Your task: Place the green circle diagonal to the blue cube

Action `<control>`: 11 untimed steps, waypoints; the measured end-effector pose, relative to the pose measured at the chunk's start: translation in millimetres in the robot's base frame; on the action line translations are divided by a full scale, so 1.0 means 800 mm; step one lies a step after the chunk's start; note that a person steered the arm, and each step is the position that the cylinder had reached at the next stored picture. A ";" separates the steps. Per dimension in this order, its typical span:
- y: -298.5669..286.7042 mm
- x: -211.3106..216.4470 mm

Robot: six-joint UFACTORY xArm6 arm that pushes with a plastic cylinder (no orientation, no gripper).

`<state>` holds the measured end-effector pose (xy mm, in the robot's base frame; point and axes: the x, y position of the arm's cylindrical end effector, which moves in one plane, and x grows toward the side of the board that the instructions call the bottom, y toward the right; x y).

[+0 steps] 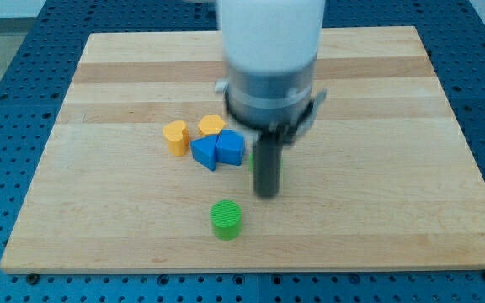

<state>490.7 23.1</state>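
Observation:
The green circle point(226, 219) is a short cylinder near the view's bottom, left of centre. The blue cube point(230, 147) sits above it in a tight cluster with a second blue block point(204, 152), a yellow heart-like block point(175, 136) and a yellow block point(211, 125). My tip point(265, 194) is on the board just right of the blue cube and up and to the right of the green circle, touching neither. A sliver of another green block point(278, 165) shows behind the rod, mostly hidden.
The wooden board point(377, 210) lies on a blue perforated table point(7, 126). The arm's white and grey body point(272, 59) hides the board's upper middle.

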 end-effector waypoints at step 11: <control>-0.038 0.016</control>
